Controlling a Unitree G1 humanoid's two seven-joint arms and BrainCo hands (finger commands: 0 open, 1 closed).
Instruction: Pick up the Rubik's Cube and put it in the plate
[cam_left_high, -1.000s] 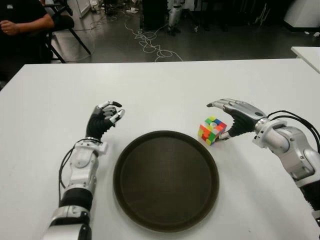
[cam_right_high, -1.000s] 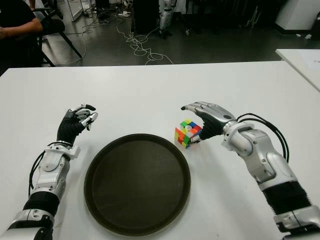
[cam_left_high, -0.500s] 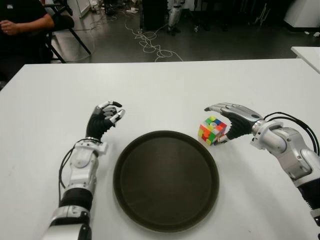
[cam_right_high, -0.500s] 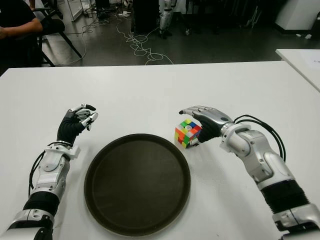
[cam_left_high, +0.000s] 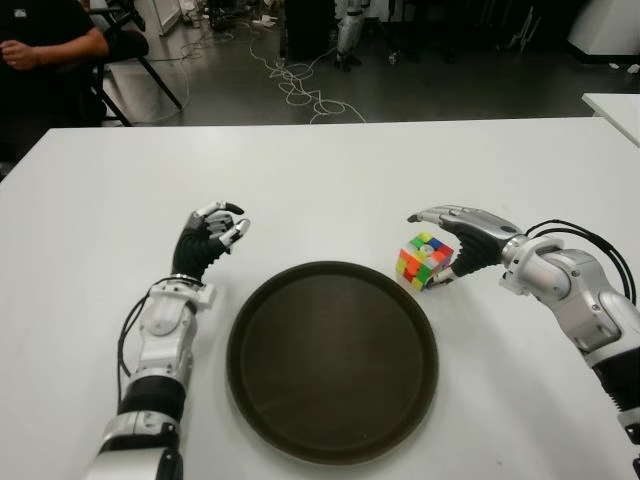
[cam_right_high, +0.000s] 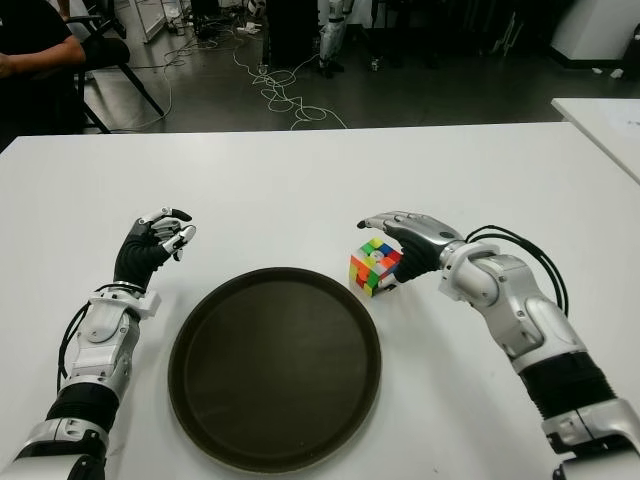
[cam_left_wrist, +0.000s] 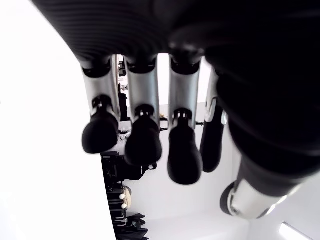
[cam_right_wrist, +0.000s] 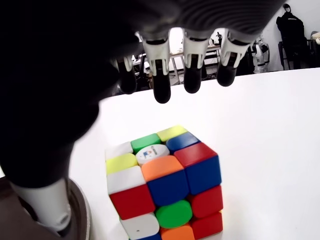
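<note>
Right hand arched open-fingered over the Rubik's Cube mid-right, left hand idle and loosely curled mid-left; sloppy close could knock cube away from plate.

A white tabletop carries a dark round plate and a Rubik's Cube, which sits under the right hand, just beside the plate's rim.

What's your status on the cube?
Right hand open, arched over Rubik's Cube, no grip yet. Cube on table beside plate rim. Left hand idle left of plate. Path clear.
</note>
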